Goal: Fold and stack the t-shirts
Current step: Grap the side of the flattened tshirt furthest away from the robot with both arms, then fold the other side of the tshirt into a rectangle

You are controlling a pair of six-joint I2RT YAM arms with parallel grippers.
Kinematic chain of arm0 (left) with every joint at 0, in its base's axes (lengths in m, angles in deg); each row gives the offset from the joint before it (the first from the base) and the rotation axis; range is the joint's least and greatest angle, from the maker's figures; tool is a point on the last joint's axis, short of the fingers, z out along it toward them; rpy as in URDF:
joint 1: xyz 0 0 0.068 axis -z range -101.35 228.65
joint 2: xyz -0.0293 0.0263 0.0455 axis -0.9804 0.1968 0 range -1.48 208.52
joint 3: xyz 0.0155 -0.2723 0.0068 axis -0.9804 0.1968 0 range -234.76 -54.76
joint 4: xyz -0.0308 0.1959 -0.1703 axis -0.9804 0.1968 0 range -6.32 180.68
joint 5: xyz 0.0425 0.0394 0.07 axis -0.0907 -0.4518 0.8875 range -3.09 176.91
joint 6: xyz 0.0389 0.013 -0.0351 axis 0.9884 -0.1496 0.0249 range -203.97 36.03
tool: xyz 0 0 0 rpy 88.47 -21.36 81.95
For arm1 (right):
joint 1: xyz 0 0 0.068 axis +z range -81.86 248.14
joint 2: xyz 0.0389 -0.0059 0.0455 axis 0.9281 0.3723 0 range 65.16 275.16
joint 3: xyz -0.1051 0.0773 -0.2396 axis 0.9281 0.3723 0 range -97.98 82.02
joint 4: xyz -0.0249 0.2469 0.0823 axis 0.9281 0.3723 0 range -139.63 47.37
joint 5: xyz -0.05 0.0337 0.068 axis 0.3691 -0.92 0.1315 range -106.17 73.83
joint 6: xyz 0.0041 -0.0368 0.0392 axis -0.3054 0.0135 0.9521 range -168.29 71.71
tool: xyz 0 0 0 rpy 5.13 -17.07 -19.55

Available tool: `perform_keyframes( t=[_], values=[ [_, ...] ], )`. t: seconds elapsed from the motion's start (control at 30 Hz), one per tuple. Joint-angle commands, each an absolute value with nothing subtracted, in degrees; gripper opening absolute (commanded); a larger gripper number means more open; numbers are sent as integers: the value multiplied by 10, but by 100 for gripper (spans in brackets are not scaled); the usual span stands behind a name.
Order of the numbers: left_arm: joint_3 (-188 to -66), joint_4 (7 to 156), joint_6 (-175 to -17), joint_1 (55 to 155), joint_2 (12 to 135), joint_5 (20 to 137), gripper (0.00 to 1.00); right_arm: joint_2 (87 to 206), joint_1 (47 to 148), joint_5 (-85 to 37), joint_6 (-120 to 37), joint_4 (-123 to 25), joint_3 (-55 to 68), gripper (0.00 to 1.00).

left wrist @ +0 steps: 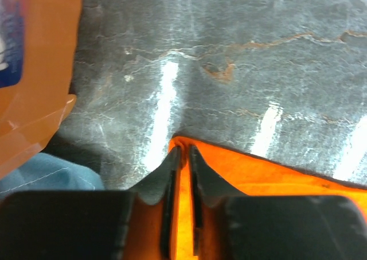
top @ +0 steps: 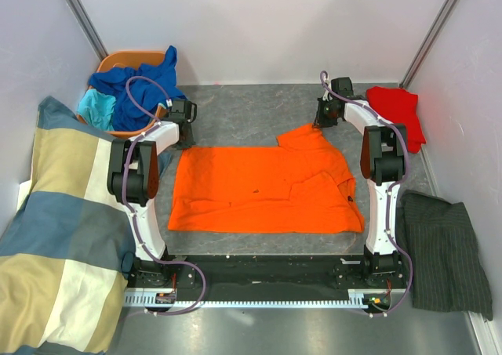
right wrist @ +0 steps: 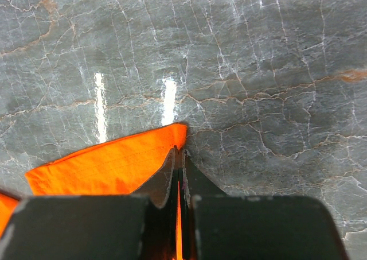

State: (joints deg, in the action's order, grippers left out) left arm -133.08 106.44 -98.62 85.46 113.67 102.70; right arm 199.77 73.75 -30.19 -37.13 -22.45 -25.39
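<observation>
The orange t-shirt (top: 263, 190) lies spread flat on the grey surface (top: 251, 108) in the middle of the overhead view. The left claw (left wrist: 183, 152) nips its upper-left corner, jaws nearly together on the hem. The right claw (right wrist: 179, 152) is pressed tight on the upper-right edge, seemingly a sleeve. For a clean fold, lift both corners evenly, hold the cloth taut between them, and carry the top edge toward the bottom hem without dragging wrinkles.
</observation>
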Motion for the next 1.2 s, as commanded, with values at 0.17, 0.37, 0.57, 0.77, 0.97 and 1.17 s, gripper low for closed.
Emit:
perform_keyframes(
  t=[0.17,0.37,0.57,0.77,0.97,1.17],
  values=[
    [-1339,1090,-955,859,1163,1021,2,1996,739,-305,-374,-188,-234,0],
    [-1341,1091,-955,868,1135,1026,2,1969,739,-294,-362,-193,-227,0],
    [-1338,1093,-950,868,1074,1023,2,1898,732,-243,-344,-200,-211,0],
    [-1318,1096,-953,867,1028,1037,2,1820,705,-208,-304,-200,-165,0],
    [-1300,1107,-969,867,988,1024,2,1751,702,-210,-271,-200,-100,0],
    [-1265,1115,-974,866,953,1023,2,1678,703,-254,-238,-211,1,0]
  ],
)
